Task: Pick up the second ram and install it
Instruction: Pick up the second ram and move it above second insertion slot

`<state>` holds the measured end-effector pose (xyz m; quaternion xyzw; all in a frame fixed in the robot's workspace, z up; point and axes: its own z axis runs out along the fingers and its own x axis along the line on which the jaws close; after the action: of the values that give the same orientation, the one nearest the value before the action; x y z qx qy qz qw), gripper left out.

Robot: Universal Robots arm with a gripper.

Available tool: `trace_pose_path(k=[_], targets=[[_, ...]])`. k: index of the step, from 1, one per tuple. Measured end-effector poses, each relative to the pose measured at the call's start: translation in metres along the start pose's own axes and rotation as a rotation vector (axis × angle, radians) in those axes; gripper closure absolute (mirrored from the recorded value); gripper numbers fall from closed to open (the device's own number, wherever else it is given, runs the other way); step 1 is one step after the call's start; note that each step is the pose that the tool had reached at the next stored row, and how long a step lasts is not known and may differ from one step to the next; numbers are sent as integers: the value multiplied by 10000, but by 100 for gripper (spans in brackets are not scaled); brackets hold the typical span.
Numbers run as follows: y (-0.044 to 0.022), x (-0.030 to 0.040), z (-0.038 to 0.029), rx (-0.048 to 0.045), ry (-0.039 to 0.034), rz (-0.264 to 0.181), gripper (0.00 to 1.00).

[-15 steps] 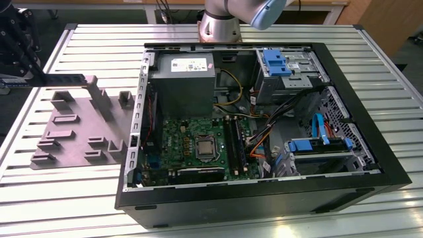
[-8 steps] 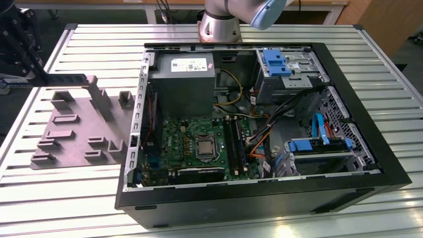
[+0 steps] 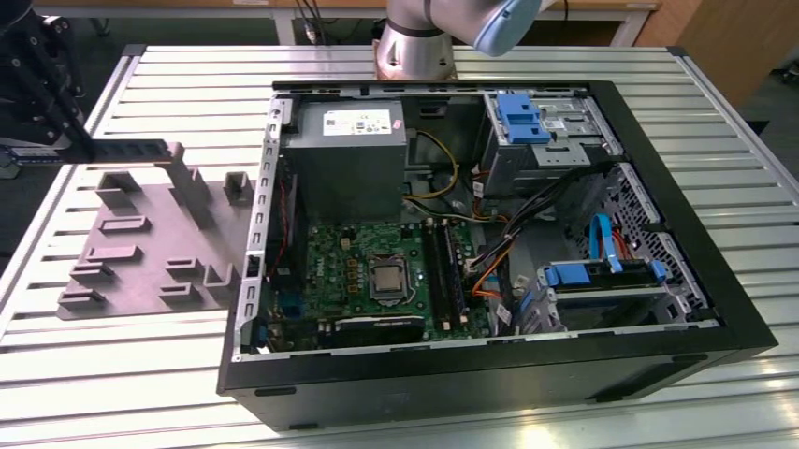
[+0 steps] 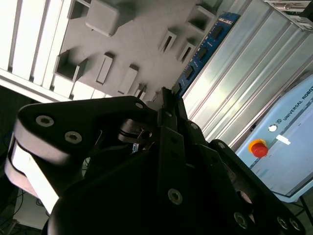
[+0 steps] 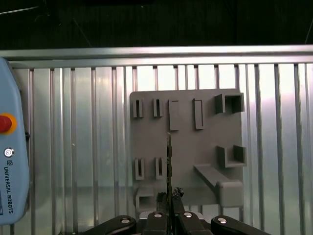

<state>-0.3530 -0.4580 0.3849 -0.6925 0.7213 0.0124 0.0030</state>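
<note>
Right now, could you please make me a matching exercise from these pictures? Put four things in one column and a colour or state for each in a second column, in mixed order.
Things:
1. ram
2. tray
3. button
4. case

Colour or state:
A. red
B. black, open on top
C. grey
D. held in the gripper

Pairs: 1-D, 2-C, 3-A, 4-B

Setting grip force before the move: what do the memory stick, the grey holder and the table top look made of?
Memory stick: flat blue circuit board, presumably rigid laminate, carrying dark matte chips.
Grey holder: probably moulded or printed plastic, going by its uniform matte grey and blocky pockets.
Table top: likely aluminium, with bare silver slats reflecting light brightly.
</note>
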Motion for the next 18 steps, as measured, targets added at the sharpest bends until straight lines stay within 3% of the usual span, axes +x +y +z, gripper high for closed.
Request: trace_pose_path(k=[18], targets=[[-80,-3,-1,1,-1,0,85]])
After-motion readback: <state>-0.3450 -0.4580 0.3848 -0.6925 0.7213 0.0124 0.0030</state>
